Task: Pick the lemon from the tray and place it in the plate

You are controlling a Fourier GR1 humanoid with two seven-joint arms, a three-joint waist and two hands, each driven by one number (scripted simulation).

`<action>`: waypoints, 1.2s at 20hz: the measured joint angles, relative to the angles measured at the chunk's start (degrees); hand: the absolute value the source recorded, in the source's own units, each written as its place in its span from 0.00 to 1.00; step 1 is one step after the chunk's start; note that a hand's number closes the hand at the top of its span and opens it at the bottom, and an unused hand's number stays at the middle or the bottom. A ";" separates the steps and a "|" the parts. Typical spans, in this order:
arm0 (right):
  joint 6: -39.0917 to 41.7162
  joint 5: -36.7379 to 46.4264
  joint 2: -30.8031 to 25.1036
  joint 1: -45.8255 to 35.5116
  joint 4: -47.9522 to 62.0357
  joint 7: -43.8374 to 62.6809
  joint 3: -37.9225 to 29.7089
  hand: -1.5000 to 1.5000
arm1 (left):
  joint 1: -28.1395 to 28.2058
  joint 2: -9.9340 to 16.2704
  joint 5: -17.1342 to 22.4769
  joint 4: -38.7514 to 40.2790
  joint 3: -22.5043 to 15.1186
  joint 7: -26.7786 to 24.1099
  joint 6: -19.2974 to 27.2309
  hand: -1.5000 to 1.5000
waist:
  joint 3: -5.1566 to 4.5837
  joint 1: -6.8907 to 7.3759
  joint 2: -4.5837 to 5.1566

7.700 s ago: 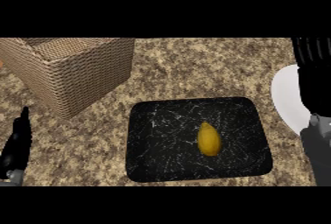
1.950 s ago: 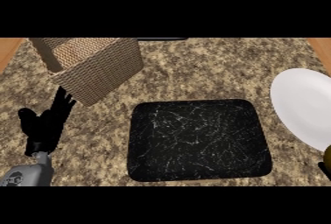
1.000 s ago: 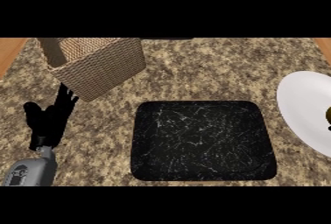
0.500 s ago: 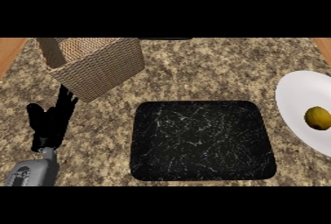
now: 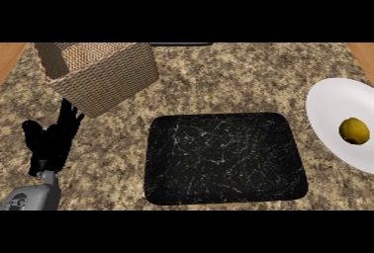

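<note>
At the far left of the head view we see our left hand (image 5: 50,143) resting over the table (image 5: 219,84), its grey forearm coming up from the lower edge. Its fingers (image 5: 70,118) are straight and slightly spread, pointing up toward the top of the view, and they hold nothing. Just beyond the fingertips sits a woven basket (image 5: 110,76), tilted in the view so that one corner points down toward the hand; we can look a little way into its open top, but what it holds, if anything, we cannot tell. Moving toward the middle, we come to the black tray (image 5: 226,158), a rectangle with rounded corners and pale marbled streaks, lying flat on the speckled stone top, apart from both the basket and the hand. We see nothing lying in it. To the right of the tray, separated from it by a strip of bare table, is the white plate (image 5: 329,106), cut off by the right edge of the view. On the plate lies the lemon (image 5: 353,131), yellow and oval, near that right edge. Our right hand does not appear anywhere in the view.
</note>
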 measured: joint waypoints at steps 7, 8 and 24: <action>9.58 -6.41 -3.02 -0.46 2.76 8.91 0.33 0.00 | 0.33 -0.32 -0.15 -1.12 -0.51 0.58 -0.18 0.50 | 0.09 0.47 0.32; 10.61 -7.29 -3.97 -0.26 2.86 9.50 0.19 0.00 | 0.38 -0.42 -0.23 -1.13 -0.55 0.51 -0.11 0.50 | 0.11 0.41 0.34; 10.79 -12.94 -10.20 2.69 4.82 8.87 1.16 0.00 | -1.03 -0.34 -0.10 -0.51 -0.41 1.02 -0.86 0.50 | 0.39 1.30 1.02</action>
